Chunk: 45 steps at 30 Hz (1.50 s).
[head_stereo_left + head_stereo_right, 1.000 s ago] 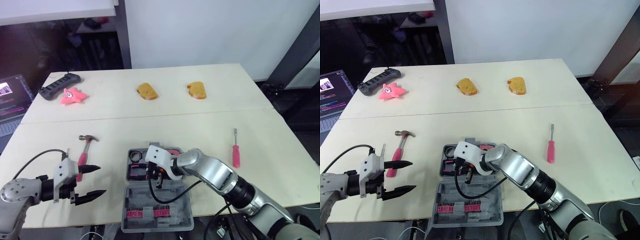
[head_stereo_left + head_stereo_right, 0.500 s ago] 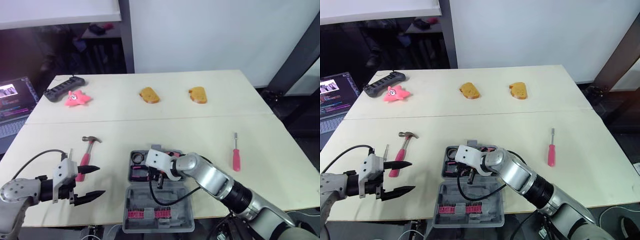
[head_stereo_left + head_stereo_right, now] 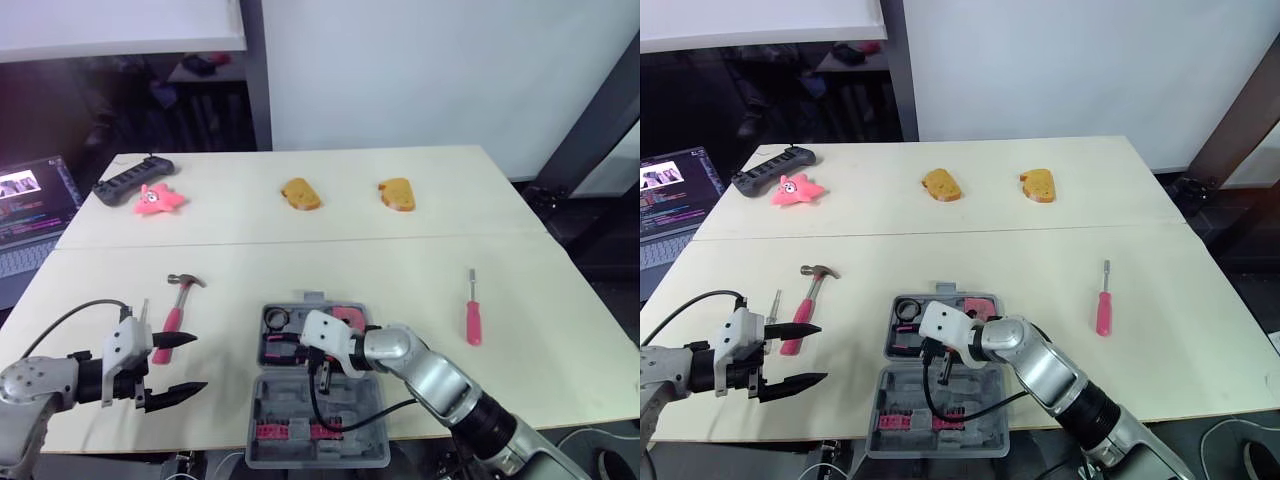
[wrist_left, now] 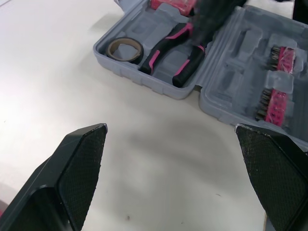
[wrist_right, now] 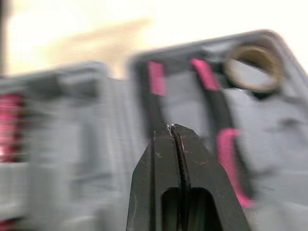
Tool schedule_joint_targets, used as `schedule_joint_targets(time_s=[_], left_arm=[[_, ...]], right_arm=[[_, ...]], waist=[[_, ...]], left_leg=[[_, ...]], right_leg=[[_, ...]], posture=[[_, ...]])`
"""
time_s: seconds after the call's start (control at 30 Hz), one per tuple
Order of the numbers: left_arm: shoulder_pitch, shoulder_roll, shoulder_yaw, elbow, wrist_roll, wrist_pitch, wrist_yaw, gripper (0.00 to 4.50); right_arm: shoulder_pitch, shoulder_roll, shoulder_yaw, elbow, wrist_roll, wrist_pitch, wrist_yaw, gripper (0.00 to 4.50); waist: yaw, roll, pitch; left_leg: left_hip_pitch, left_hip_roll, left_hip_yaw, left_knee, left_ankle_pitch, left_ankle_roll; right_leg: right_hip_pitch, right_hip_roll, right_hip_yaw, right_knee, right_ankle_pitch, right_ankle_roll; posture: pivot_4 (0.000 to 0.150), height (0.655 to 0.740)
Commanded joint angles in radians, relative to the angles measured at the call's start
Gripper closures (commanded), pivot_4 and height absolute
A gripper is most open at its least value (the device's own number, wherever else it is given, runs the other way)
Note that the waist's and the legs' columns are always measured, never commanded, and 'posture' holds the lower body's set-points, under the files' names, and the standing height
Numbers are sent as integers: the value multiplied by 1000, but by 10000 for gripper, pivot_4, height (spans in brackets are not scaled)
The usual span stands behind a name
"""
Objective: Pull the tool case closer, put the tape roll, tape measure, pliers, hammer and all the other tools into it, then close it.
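- Grey moulded-plastic tool case (image 3: pixel 315 410) lies open at the near edge of the pale wooden table (image 3: pixel 400 260), right in front of you. It already looks pulled in close enough.
- Your right gripper (image 3: pixel 324 374) has barely moved. A second ago it stood over the pliers slot in the far tray, and it still stands there now.
- The head camera has tilted as well, so the downward slide of the whole table is not the things moving.
- That gripper's two black fingers are pressed together with nothing between them.
- The black-and-pink-handled pliers (image 4: pixel 173 53) lie seated in the far tray, so I judge the pliers step done.
- The ring-shaped tape roll (image 4: pixel 124 48) sits in the far-left pocket, just beside the pliers. The pink tape measure (image 3: pixel 348 318) fills the far-right pocket, and rows of pink bits (image 3: pixel 290 431) line the near half.
- Your left gripper (image 3: pixel 196 362) has not moved. It is spread wide and empty, hovering low near the handle end of the hammer.
- The pink-handled steel hammer (image 3: pixel 176 305) lies on the table to the left of the case, apart from it.
- The pink-handled screwdriver (image 3: pixel 472 310) lies well off to the right.
- Both must go in before you shut the lid.
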Motion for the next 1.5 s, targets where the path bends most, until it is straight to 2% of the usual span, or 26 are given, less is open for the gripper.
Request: schedule_joint_targets(time_s=[0.03,0.53,0.93,1.07,1.23,1.33,1.5], left_arm=[[-4,14,28,-3,-6,-13,-6,0],[-5,13,29,-3,-6,-15,-8,0],[-3,10,25,-3,-3,-17,-6,0],[-3,9,25,-6,-5,-14,-4,0],[-5,10,24,-4,-4,-15,-6,0],[-8,10,23,-3,-3,-15,-6,0],[-9,12,25,-1,-4,-16,-7,0]], right_arm=[[-5,8,-5,-17,-4,-12,11,44598],[-2,65,-68,-7,27,-20,15,44598],[-6,34,-26,61,-46,-7,16,44598],[-18,19,-3,146,-91,80,-5,44598],[-9,-16,64,186,-110,175,16,44598],[-1,-6,66,231,-98,234,2,44598],[3,20,31,206,-66,201,-5,44598]], waist=[[-1,2,2],[1,0,11],[1,0,11],[1,0,11],[5,0,10],[7,2,7],[7,2,1]], left_leg=[[0,0,0,0,0,0],[-2,0,0,0,0,0],[-9,0,0,1,0,0],[-9,0,0,1,0,0],[-7,0,0,1,0,0],[1,0,0,0,0,0],[3,0,0,0,-1,1]], right_leg=[[0,0,0,0,0,0],[-3,0,1,0,0,0],[-9,0,1,0,1,0],[-9,0,1,0,1,0],[-6,0,1,0,1,-1],[-3,-1,0,-2,0,-1],[0,-1,0,-3,-1,-1]], posture=[[1500,7400],[1500,7400],[1500,7400],[1500,7400],[1500,7400],[1500,7400],[1500,7400]])
